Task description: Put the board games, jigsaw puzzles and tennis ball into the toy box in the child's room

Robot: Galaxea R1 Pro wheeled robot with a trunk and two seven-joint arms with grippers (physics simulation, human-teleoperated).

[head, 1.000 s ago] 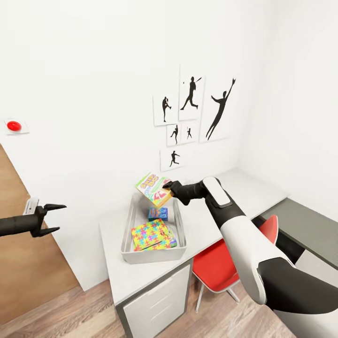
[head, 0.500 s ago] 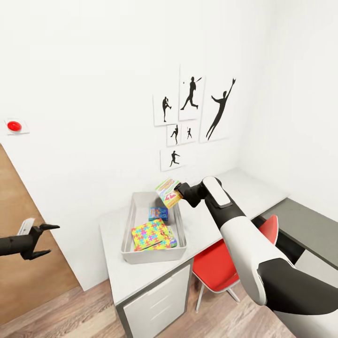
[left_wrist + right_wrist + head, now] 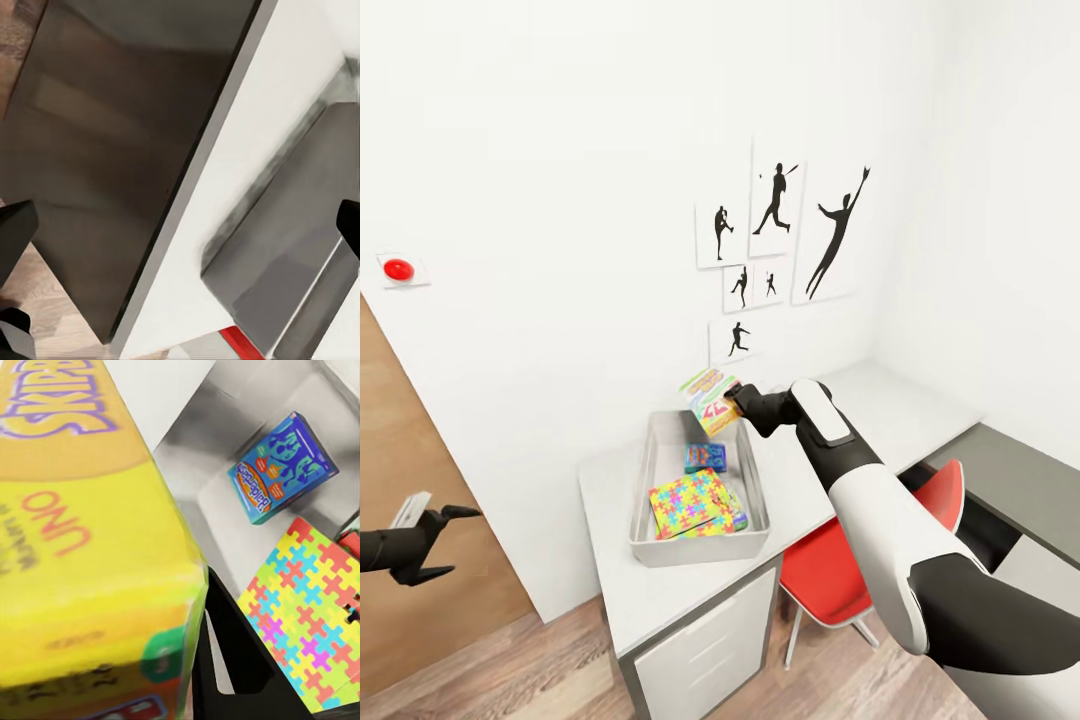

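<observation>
Right gripper (image 3: 737, 400) clamping Skip-Bo box (image 3: 707, 398) above toy box (image 3: 647, 470); next, lower and release. Left gripper (image 3: 450, 540) spread, idle.

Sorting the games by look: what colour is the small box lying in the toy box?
Blue game box, with lighter blue print, clearest in the right wrist view.

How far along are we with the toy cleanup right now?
In the toy box: the blue board game and jigsaw puzzles. In hand: the right claw holds the Skip-Bo game above the box's far end, unreleased. Tennis ball and third game: can't confirm.
</observation>
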